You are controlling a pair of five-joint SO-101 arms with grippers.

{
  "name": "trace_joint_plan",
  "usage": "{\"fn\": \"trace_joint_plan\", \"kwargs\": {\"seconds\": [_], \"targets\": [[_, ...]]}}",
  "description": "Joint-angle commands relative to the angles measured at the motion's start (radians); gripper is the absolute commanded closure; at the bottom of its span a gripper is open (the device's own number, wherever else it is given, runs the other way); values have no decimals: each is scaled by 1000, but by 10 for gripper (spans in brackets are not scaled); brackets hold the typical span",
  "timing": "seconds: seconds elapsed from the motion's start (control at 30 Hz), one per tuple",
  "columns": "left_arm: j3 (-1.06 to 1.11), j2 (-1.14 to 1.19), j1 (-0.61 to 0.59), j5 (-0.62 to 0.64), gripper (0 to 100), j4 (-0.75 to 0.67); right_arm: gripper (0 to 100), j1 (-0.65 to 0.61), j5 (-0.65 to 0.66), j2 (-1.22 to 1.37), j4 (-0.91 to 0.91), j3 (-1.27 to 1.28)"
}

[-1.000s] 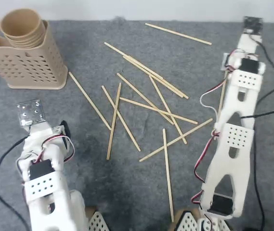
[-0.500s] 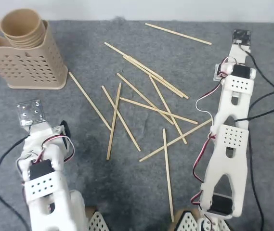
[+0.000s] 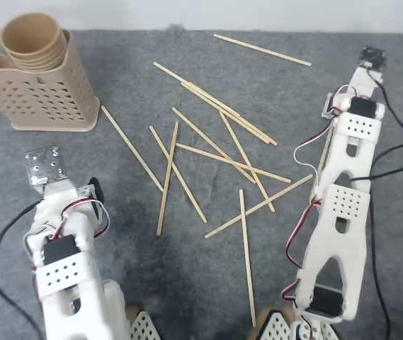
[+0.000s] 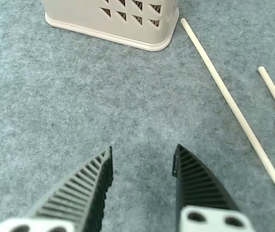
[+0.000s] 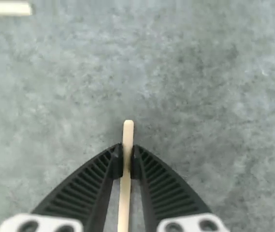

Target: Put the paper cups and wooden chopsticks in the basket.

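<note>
Right arm [image 3: 346, 205]: swinging its wrist back toward the table's outer edge after leaning inward half a second ago; the other arm is keeping still.
Left gripper [image 4: 143, 151]: hanging low over bare mat [image 4: 55, 106], jaws partly open, holding nothing.
Right gripper [image 5: 126, 151]: clamping tight on one stick, whose tip is poking just past the fingertips.
Held chopstick [image 5: 127, 129]: being pinched close to one end, so the long free part is probably trailing under the arm. It is light, stiff, thin wood, and is looking apt to pivot in the jaws. A hold nearer mid-length is likely serving better.
Loose chopsticks [image 3: 219, 152]: lying crossed and overlapping mid-table, between the two arms and beyond. Some are resting across others, so a free end is looking like the easiest place to pinch.
Basket [image 3: 42, 99]: standing upright at the far corner, ahead of the left gripper.
Paper cups [image 3: 35, 39]: sitting nested inside the basket already.
Hidden: the arm is covering most of the held stick's length, and the picture's edge is cutting off one side of the basket.
</note>
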Motion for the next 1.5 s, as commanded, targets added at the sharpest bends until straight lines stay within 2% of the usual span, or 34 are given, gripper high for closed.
{"fn": "trace_joint_plan", "kwargs": {"seconds": [0.0, 0.1, 0.43, 0.73, 0.93, 1.03, 1.3, 1.47], "targets": [[-10, -21, -8, -6, 802, -18, 992, -7, -98, -202, -25, -40], [-10, -21, -8, -6, 802, -18, 992, -5, -144, -306, 10, -40], [-10, -21, -8, -6, 802, -18, 992, 2, -287, -650, 334, -40], [-10, -21, -9, -6, 802, -18, 992, 4, -416, -763, 383, -41], [-10, -21, -9, -6, 802, -18, 992, 4, -407, -843, 495, -41], [-10, -21, -9, -6, 802, -18, 992, 7, -350, -906, 527, -35], [-10, -21, -9, -6, 802, -18, 992, 143, -339, -1041, 530, -32], [-10, -21, -9, -6, 802, -18, 992, 170, -324, -1127, 530, -31]]}}
